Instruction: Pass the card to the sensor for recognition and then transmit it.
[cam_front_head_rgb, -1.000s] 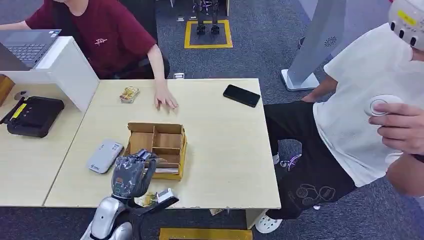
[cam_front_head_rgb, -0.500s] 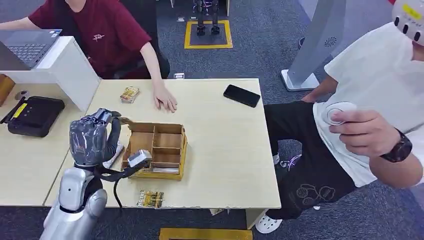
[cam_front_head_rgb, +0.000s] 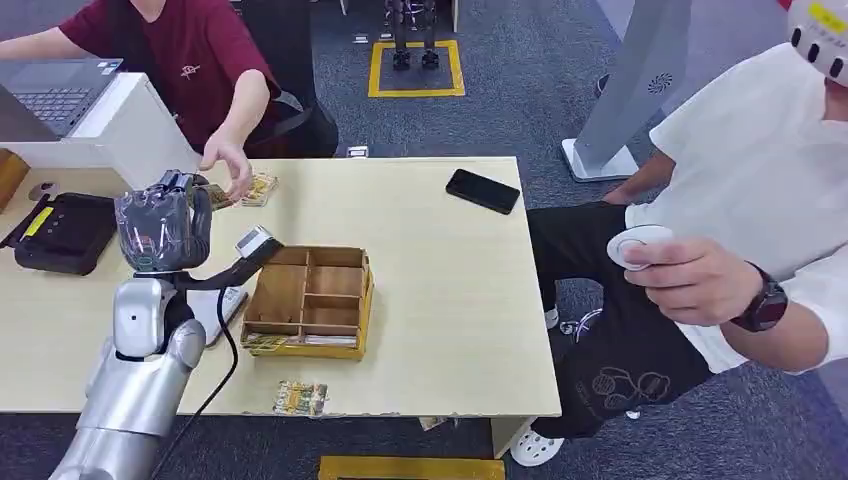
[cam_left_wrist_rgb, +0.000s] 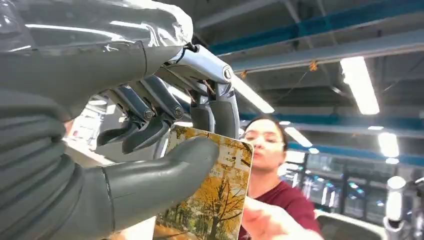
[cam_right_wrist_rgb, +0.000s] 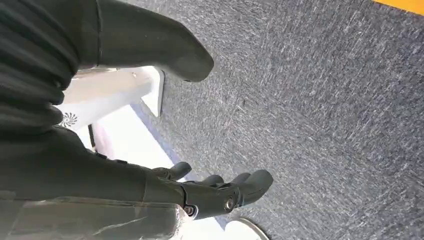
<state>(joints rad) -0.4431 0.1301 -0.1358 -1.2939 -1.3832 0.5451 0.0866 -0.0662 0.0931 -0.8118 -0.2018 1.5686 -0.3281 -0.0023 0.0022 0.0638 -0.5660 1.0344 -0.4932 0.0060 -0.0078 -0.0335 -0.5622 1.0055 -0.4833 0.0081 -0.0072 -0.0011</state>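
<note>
Table (cam_front_head_rgb: 440, 300): bears a wooden compartment box (cam_front_head_rgb: 310, 300) just right of the raised left hand (cam_front_head_rgb: 160, 225). Left hand pinches the card (cam_left_wrist_rgb: 210, 200) between thumb and fingers. A person's hand (cam_front_head_rgb: 228, 160) reaches just beyond it. Right hand (cam_right_wrist_rgb: 200, 192): fingers apart, holding nothing.

You've got several card lots: one card (cam_left_wrist_rgb: 215, 200) pinched between the left hand's (cam_front_head_rgb: 160, 222) thumb and fingers (cam_left_wrist_rgb: 150, 105), one stack of cards (cam_front_head_rgb: 259, 188) just past those fingertips, one more card pile (cam_front_head_rgb: 300, 397) well behind them at the table's near edge. One wooden divided box (cam_front_head_rgb: 310, 297). One black phone (cam_front_head_rgb: 483, 190). One laptop (cam_front_head_rgb: 55, 88). One black device (cam_front_head_rgb: 65, 232). Two people. Two robot hands, counting the right hand (cam_right_wrist_rgb: 215, 192).
</note>
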